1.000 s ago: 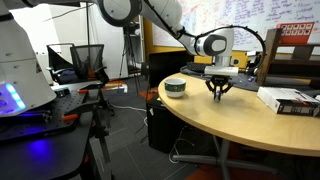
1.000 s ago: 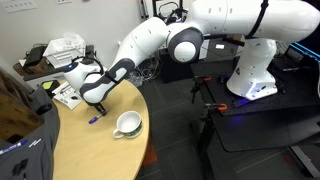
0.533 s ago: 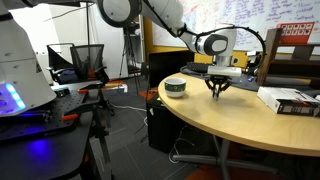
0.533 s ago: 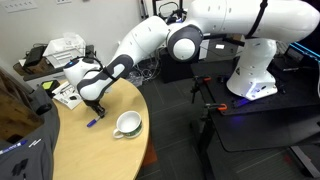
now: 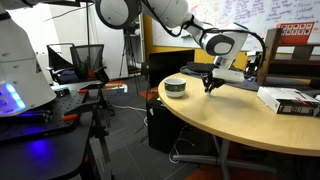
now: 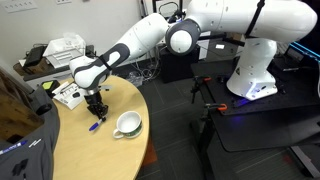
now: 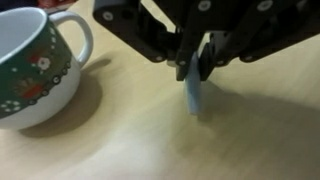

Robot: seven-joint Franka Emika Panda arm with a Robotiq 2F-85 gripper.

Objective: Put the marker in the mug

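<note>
The marker (image 7: 193,96) is a slim bluish stick that hangs down between my fingertips in the wrist view, its lower end at the tabletop. My gripper (image 7: 195,72) comes in from the top of that view and is shut on it. In an exterior view the gripper (image 6: 95,108) stands over the marker (image 6: 94,125), just left of the mug (image 6: 127,124). The mug (image 7: 35,65) is squat, white inside, with green and whitish bands and its handle towards the gripper. It also shows in an exterior view (image 5: 175,87), left of the gripper (image 5: 210,85).
A flat white box (image 5: 290,100) lies on the round wooden table (image 5: 230,125) to the right. A box of small items (image 6: 66,94) and a plastic bag (image 6: 65,47) sit at the table's back. A dark cloth (image 6: 20,110) lies at the left. The table edge is close behind the mug.
The gripper, already nearly shut on the marker before, has turned and moved sideways and a little up. The mug has not moved.
</note>
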